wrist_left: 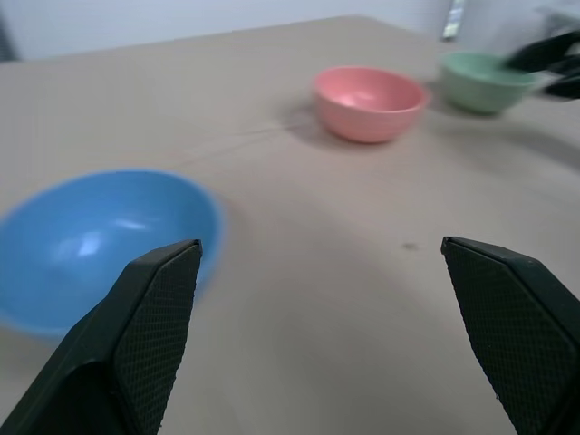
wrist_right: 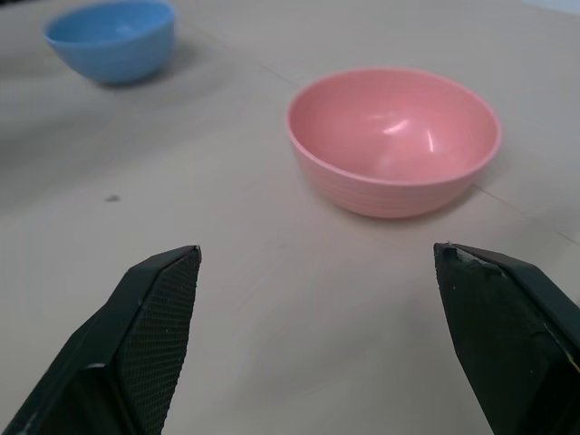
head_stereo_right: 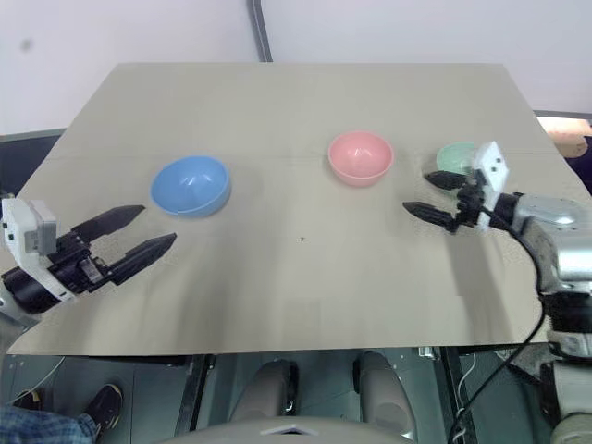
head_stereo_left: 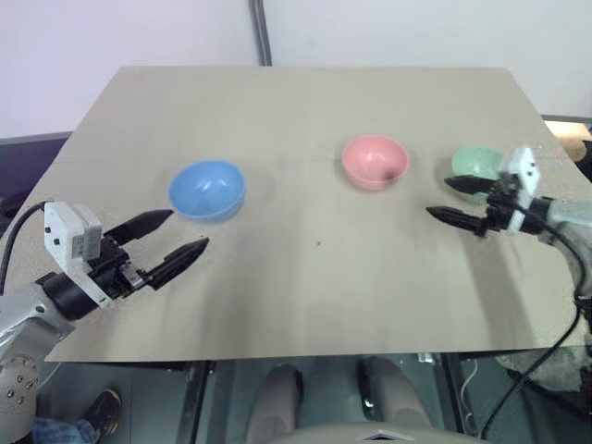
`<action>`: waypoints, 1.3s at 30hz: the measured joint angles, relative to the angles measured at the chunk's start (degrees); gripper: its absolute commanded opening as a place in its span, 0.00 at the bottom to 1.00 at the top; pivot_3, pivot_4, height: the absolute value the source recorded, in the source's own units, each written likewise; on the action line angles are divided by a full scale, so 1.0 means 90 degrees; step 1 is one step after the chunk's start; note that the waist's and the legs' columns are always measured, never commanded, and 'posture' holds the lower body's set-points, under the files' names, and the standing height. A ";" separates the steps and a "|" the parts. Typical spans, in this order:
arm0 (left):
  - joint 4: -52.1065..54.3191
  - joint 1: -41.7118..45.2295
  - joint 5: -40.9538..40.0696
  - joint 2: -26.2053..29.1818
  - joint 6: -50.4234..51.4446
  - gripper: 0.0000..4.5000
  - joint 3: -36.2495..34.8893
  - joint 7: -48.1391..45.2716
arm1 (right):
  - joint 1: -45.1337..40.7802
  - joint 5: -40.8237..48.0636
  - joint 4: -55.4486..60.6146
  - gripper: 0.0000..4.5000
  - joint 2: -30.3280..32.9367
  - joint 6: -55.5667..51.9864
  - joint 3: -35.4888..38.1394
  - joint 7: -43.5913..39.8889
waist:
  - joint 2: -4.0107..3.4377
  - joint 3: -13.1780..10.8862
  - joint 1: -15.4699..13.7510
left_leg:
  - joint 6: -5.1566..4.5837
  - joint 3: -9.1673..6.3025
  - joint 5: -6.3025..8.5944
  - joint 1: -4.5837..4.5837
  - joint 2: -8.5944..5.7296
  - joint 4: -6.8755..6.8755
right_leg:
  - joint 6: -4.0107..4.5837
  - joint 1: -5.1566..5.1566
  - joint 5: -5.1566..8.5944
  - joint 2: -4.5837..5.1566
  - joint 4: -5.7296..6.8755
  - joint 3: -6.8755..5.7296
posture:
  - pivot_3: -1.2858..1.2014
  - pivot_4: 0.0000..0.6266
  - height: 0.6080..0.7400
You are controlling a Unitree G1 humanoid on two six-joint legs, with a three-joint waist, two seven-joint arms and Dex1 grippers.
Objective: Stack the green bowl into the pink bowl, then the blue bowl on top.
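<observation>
- Progress: 0 of 2 stacks made; green bowl [head_stereo_left: 476, 164], pink bowl [head_stereo_left: 375, 162] and blue bowl [head_stereo_left: 206, 190] sit apart on the table [head_stereo_left: 305, 296]
- Left gripper [head_stereo_left: 180, 242] near blue, jaws wide, empty
- Right gripper [head_stereo_left: 453, 199] beside green, jaws wide, empty

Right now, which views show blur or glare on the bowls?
Left wrist view: the blue bowl is soft and smeared at its rim, and the green bowl is hazy. Right wrist view: the pink bowl is sharp, with small highlights inside. Left eye view: even light and soft shadows on the table.
</observation>
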State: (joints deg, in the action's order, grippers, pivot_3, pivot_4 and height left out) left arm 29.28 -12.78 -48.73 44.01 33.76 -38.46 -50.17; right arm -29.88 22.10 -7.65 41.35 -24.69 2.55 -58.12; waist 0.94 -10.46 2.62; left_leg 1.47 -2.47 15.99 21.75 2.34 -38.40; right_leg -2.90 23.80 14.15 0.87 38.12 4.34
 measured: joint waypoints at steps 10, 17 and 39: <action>0.0052 0.0127 -0.0074 0.0287 0.0011 0.99 0.0237 -0.0228 | -0.1966 -0.1660 -0.0285 1.00 -0.0980 -0.0505 -0.1753 0.0767 | -0.0003 -0.0002 -0.0036 | 0.0001 -0.0017 0.0000 0.0021 -0.0001 0.0006 | 0.0003 0.0011 -0.0001 0.0003 -0.0010 -0.0015 | 0.52 0.24 1.00; 0.0070 0.0051 -0.0009 0.0168 -0.0021 0.99 0.0361 -0.0094 | -0.2505 -0.2860 -0.0845 1.00 -0.1236 -0.0671 -0.2743 0.1148 | -0.0004 -0.0002 -0.0036 | 0.0002 -0.0027 0.0001 0.0037 -0.0006 0.0010 | 0.0005 0.0026 -0.0002 0.0010 -0.0014 -0.0027 | 0.52 0.24 1.00; 0.0065 0.0048 0.0173 0.0154 -0.0184 1.00 0.0412 -0.0077 | -0.2653 -0.4163 -0.0873 0.00 -0.1237 0.0110 -0.3406 0.0791 | -0.0007 -0.0004 -0.0013 | 0.0002 -0.0030 0.0001 0.0038 -0.0005 0.0013 | 0.0005 0.0029 -0.0002 0.0009 -0.0011 -0.0028 | 0.52 0.24 1.00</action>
State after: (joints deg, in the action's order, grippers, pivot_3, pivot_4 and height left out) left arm 29.86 -12.35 -47.17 45.39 32.10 -34.75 -50.86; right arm -53.75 -15.36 -15.51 30.22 -23.70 -28.11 -51.00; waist 0.87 -10.50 2.50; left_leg 1.48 -2.74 16.00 22.09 2.29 -38.28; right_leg -2.86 24.06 14.14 0.95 38.02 4.09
